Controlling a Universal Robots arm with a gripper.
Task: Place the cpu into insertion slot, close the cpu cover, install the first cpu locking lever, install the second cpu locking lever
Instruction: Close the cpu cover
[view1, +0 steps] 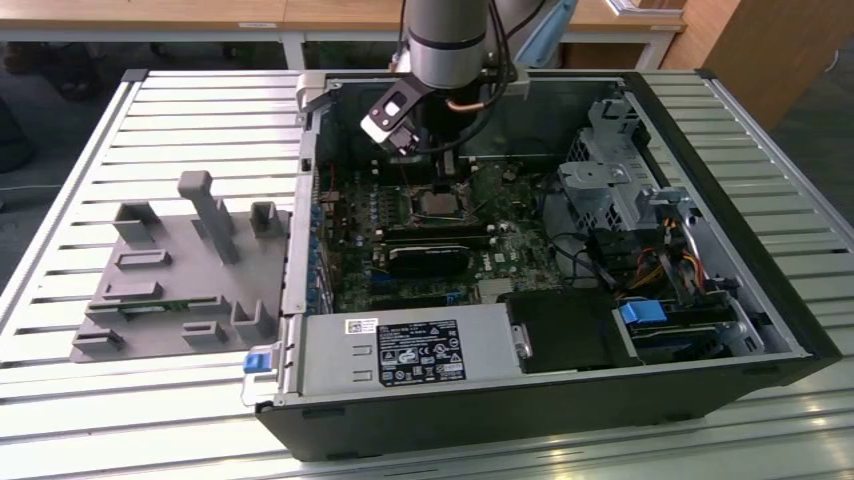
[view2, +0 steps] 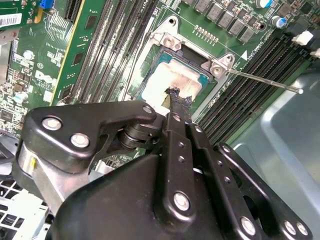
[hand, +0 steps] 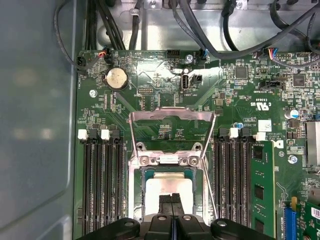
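ROBOT ARM AT THE SOCKET: We are looking at a robot arm (view1: 447, 40) reaching down into an open desktop computer case (view1: 534, 425), which is lying on a slatted metal table (view1: 120, 110). The claw (hand: 172, 197) is hanging over the insertion slot (hand: 145, 192) on the green motherboard (hand: 160, 75). Its two black fingers (hand: 166, 205) are pressed together with nothing between them.

In the second wrist view we are seeing the joined tips poised at the edge of the cpu (view2: 170, 82). We cannot tell whether they are touching its face. The cpu is sitting flat in the insertion slot, with its dull silvery-beige face turned up.

The cpu cover (hand: 172, 114) is standing open, swung back from the slot on its hinge. Through its square cut-out we are seeing bare green board. A thin locking lever (view2: 262, 81) is sticking out from a corner of the slot's metal bracket (view2: 170, 36) and angling away from the socket. Long black memory slots (hand: 102, 185) are flanking the insertion slot on both sides.

In the exterior view, a grey moulded fixture (view1: 174, 270) is resting on the table just beside the case, at the exterior view's left. A power supply (view1: 400, 350) is sitting inside the case at its near edge.
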